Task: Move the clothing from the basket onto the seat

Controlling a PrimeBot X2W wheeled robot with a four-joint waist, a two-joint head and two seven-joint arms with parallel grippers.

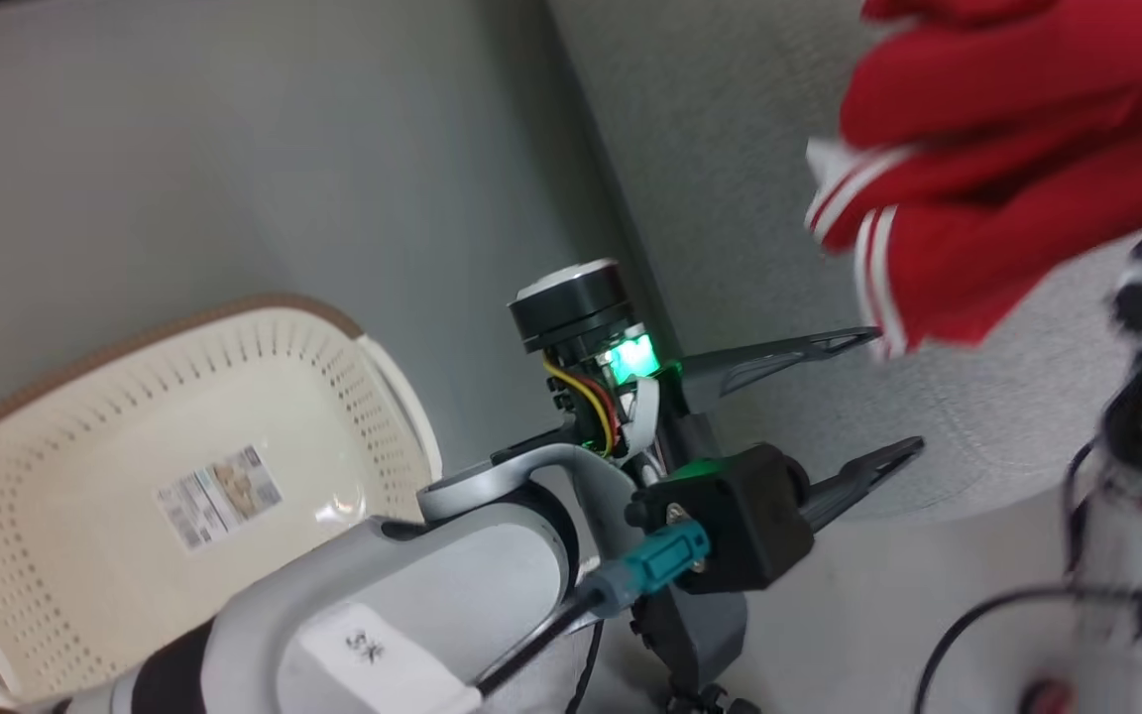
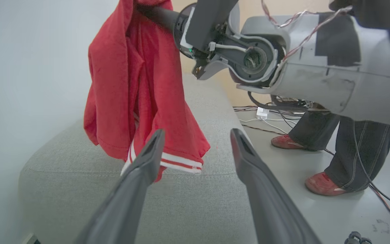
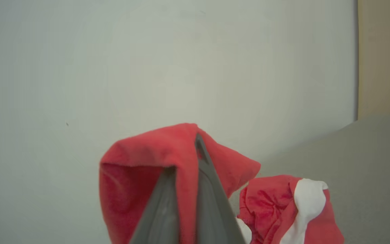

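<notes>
Now the right claw point(image 3: 185, 157) is closed tight on a red garment point(image 3: 137, 189), and the cloth folds over both its fingers. In the left wrist view this garment hangs down from the right claw point(image 2: 151, 12) above the near end of the sofa point(image 2: 188, 206). Its white-striped hem point(image 2: 181, 162) is low by the sofa's front edge, but I cannot tell if it touches the cushion.

A second red garment point(image 3: 276, 203) with a white panel lies crumpled on the sofa, just beside the hanging one.

The left claw point(image 1: 895, 392) is open and holds nothing. Its two fingers are spread wide and point at the rounded corner of the sofa, near the hanging red cloth.

The basket point(image 1: 36, 476) stands on the floor point(image 1: 234, 149) beside the sofa and does not touch it. A label sticker point(image 1: 219, 496) shows on its bottom. A person's two red shoes point(image 2: 288, 141) stand on the floor at the sofa's side, near some cables point(image 2: 266, 123).
</notes>
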